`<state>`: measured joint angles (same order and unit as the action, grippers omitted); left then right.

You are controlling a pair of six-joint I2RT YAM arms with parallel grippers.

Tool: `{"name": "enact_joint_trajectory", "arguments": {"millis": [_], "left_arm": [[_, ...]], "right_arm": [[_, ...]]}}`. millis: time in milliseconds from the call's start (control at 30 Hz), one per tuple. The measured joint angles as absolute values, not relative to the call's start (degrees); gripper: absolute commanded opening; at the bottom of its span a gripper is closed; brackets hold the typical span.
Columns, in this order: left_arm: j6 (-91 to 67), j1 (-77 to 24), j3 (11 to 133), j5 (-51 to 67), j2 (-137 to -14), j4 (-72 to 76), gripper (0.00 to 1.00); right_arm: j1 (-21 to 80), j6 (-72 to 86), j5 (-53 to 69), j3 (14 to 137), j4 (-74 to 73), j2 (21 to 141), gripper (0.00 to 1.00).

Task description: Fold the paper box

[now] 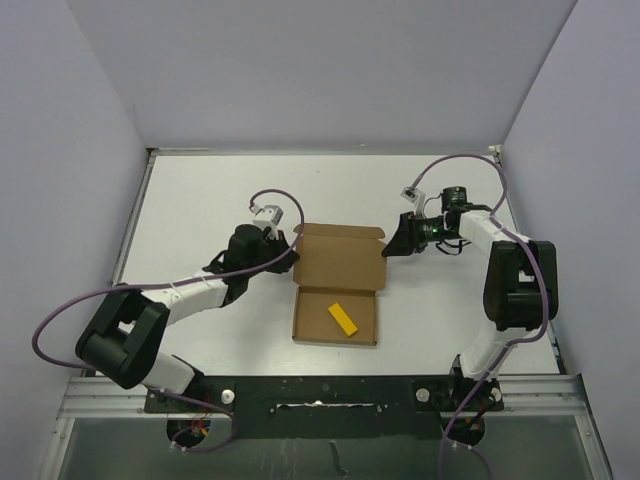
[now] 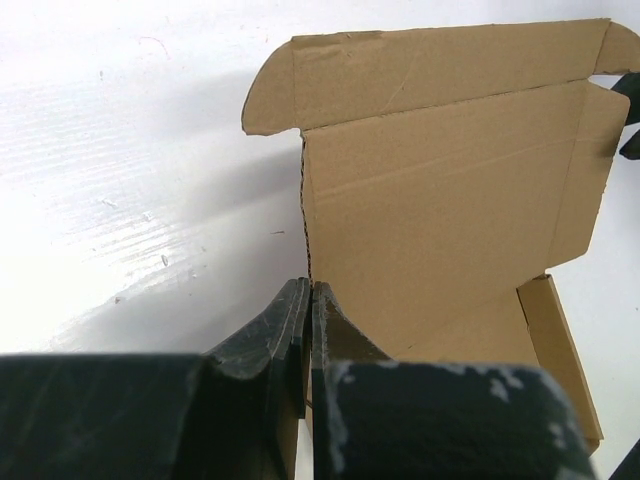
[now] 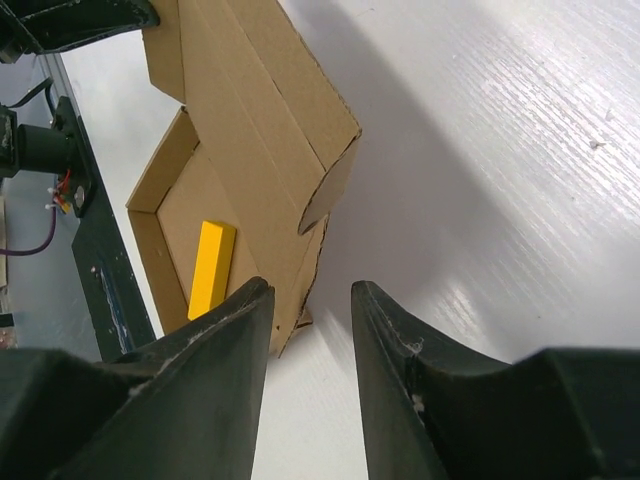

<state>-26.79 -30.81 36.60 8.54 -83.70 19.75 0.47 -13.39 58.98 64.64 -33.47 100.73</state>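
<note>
I see the paper box [image 1: 338, 262] open on the table [image 1: 200, 200], lid raised; my left end effector [image 2: 308, 300] is fully closed at its left wall; my right end effector [image 3: 312, 290] stands part-open, holding nothing.

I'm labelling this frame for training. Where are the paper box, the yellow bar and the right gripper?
paper box [image 1: 338, 262]: top view, raised lid panel.
yellow bar [image 3: 211, 268]: right wrist view, its top face.
right gripper [image 3: 312, 290]: right wrist view, gap between fingertips.
</note>
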Motion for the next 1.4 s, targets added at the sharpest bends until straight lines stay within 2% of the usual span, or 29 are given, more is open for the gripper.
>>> {"name": "enact_joint_trajectory", "arguments": {"millis": [267,433,600,633,700,867,1133,1267,1400], "left_arm": [[-26.28,-31.46,35.94,7.81,-82.30,20.71,0.00],[-26.22,-31.77,35.88,7.62,-82.28,21.28,0.00],[-26.13,-31.90,35.35,7.29,-82.28,21.76,0.00],[-26.15,-31.90,35.35,7.31,-82.28,21.74,0.03],[-26.35,-31.90,35.33,7.46,-82.28,21.76,0.14],[-27.49,-31.18,34.59,8.99,-80.47,21.54,0.29],[-30.79,-24.12,34.54,14.92,-74.94,19.11,0.38],[-30.74,-23.92,36.18,16.73,-74.48,15.00,0.43],[-30.13,-24.05,38.33,17.37,-74.48,11.42,0.43]], "right_arm": [[0.80,-11.35,59.33,64.64,-31.83,100.95,0.16],[0.84,-10.68,60.18,64.64,-31.27,101.06,0.00],[0.84,-10.24,60.64,64.27,-30.44,100.84,0.00],[0.84,-10.24,60.62,63.96,-30.22,100.60,0.00],[0.84,-10.26,60.40,63.18,-29.71,99.59,0.00],[0.84,-10.61,59.46,61.80,-28.53,95.39,0.00],[0.84,-11.90,57.84,61.52,-27.22,92.95,0.00],[0.84,-11.99,57.19,60.90,-26.92,92.55,0.00],[0.84,-11.99,56.93,60.88,-26.63,92.12,0.00]]}}
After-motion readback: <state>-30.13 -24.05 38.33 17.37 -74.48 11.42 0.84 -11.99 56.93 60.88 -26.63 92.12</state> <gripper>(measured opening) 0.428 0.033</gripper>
